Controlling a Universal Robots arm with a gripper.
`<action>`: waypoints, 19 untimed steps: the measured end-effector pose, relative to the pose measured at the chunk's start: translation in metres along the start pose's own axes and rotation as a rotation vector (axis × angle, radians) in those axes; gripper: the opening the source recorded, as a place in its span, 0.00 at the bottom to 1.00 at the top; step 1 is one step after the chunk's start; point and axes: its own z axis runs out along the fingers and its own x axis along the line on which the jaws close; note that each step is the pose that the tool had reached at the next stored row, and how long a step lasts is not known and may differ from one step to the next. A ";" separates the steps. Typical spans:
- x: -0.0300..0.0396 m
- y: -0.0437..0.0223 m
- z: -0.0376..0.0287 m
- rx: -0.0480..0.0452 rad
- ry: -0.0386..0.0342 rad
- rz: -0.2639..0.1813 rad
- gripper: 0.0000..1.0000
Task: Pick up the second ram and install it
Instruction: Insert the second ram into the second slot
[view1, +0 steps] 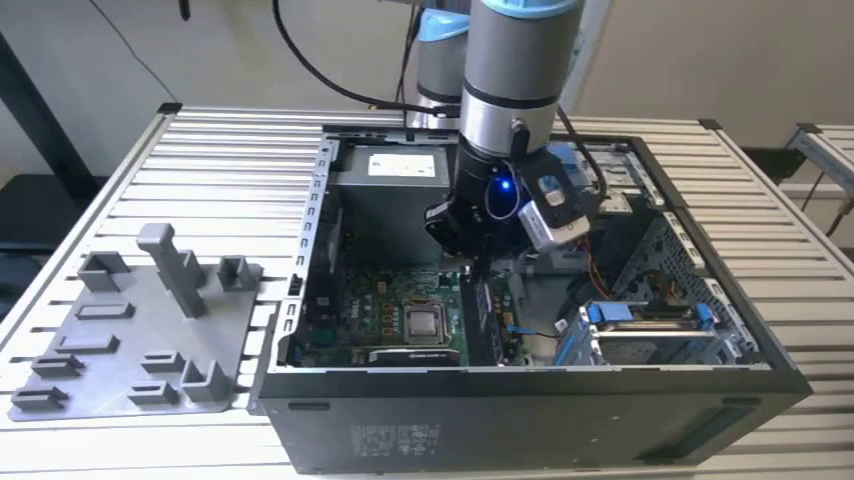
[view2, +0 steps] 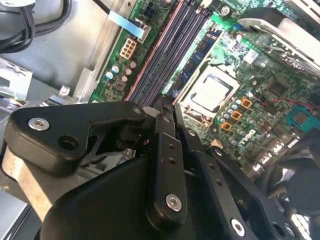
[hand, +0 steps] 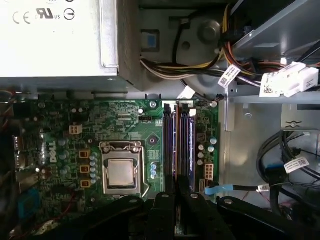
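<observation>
Install step, by my read: the gripper (view1: 469, 263) is inside the case (view1: 534, 425), low over the slot bank at 3 o'clock of the CPU (view1: 424, 322) in the exterior view. The second ram (view2: 197, 56) is likely the dark stick standing in the slots just beside the CPU, with the gripper at its near end in the second wrist view. Can't tell if it is fully seated. Gripper apart or clamped: shut, maybe on something thin. Seating calls for a straight push down with the stick square to its slot and even pressure. Tight spot in the exterior view: cables (hand: 170, 65) at 12 o'clock of the slots, drive cage (view1: 647, 325) at 3 o'clock, power supply (view1: 387, 165) at 11 o'clock. The tray (view1: 134, 330) sits at 9 o'clock of the case, close beside it, on the table (view1: 80, 200).
</observation>
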 end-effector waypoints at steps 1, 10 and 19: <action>-0.0001 0.0000 0.0017 0.0001 0.0000 0.000 0.14; -0.0001 0.0004 0.0105 0.0008 0.0004 0.001 0.14; 0.0003 -0.0010 0.0259 0.0011 0.0024 0.009 0.14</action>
